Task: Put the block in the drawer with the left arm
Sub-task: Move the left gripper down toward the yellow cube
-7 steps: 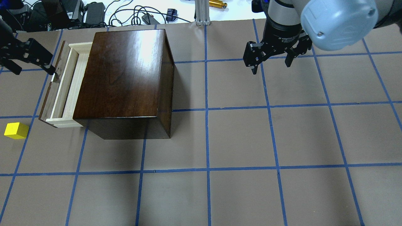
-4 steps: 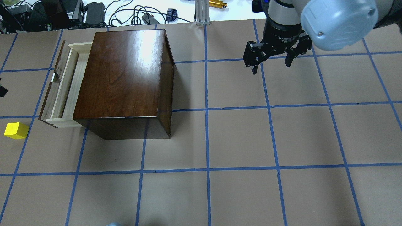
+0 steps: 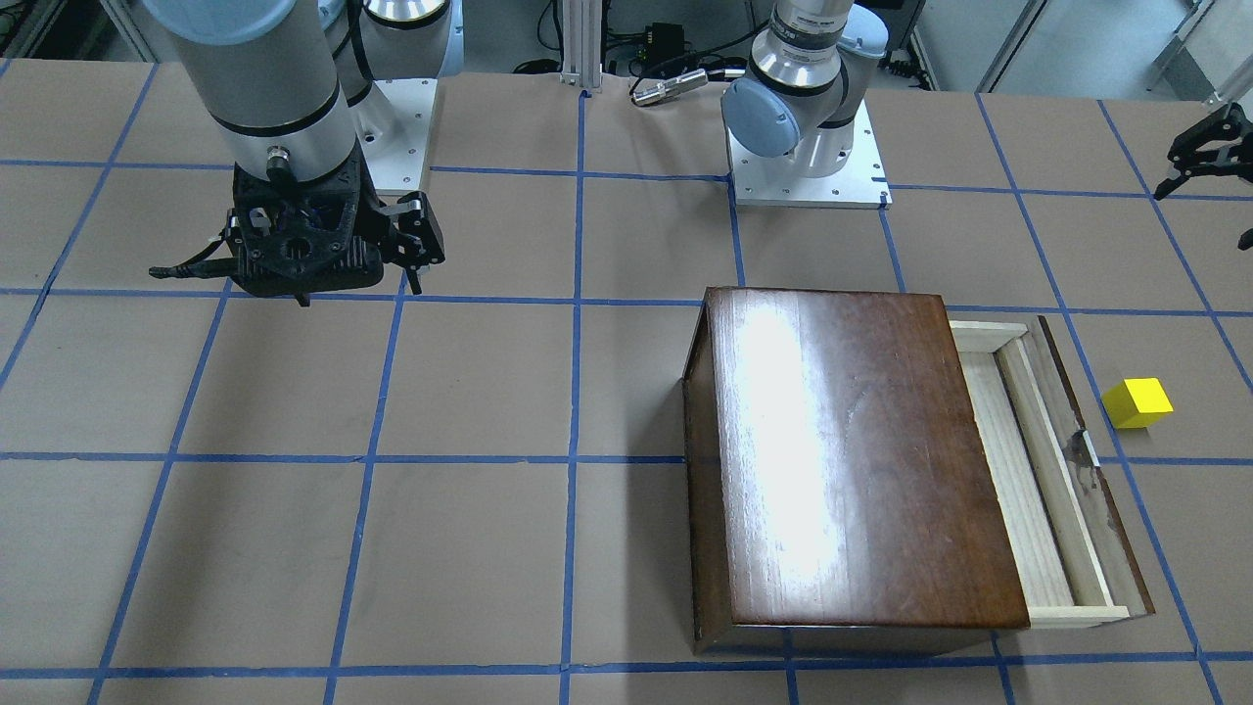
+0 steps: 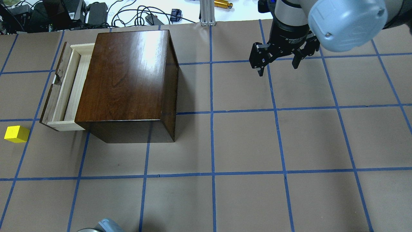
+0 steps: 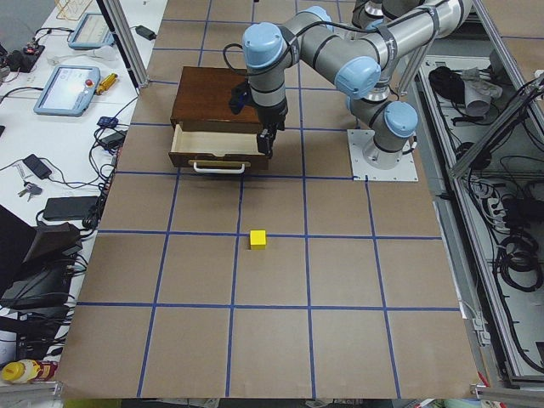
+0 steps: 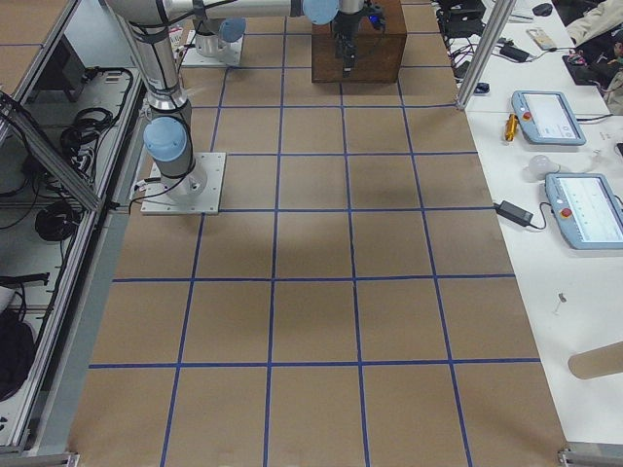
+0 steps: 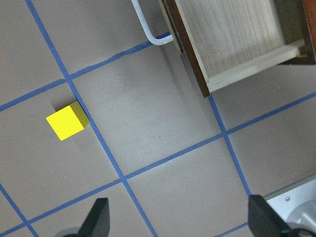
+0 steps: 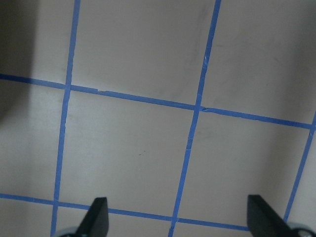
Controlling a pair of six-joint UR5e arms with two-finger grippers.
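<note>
The yellow block (image 4: 16,134) lies on the table to the left of the open drawer (image 4: 69,87), apart from it. It also shows in the front view (image 3: 1136,402) and the left wrist view (image 7: 67,121). The drawer (image 3: 1038,470) is pulled out of the dark wooden box (image 4: 128,77), and the part of it that shows (image 7: 237,34) is empty. My left gripper (image 3: 1209,181) is open and empty, raised beyond the block on the robot's side. It is out of the overhead view. My right gripper (image 4: 277,69) is open and empty, far to the right of the box.
Cables and electronics (image 4: 96,13) and an aluminium post (image 4: 207,13) line the far table edge. The two arm bases (image 3: 808,147) stand on the robot's side. A blue joint cap of the left arm (image 4: 106,225) shows at the overhead view's bottom edge.
My left gripper has drawn away from the drawer's front and left the overhead view to the left. A blue joint cap has come in at the bottom edge. The right arm has not moved.
</note>
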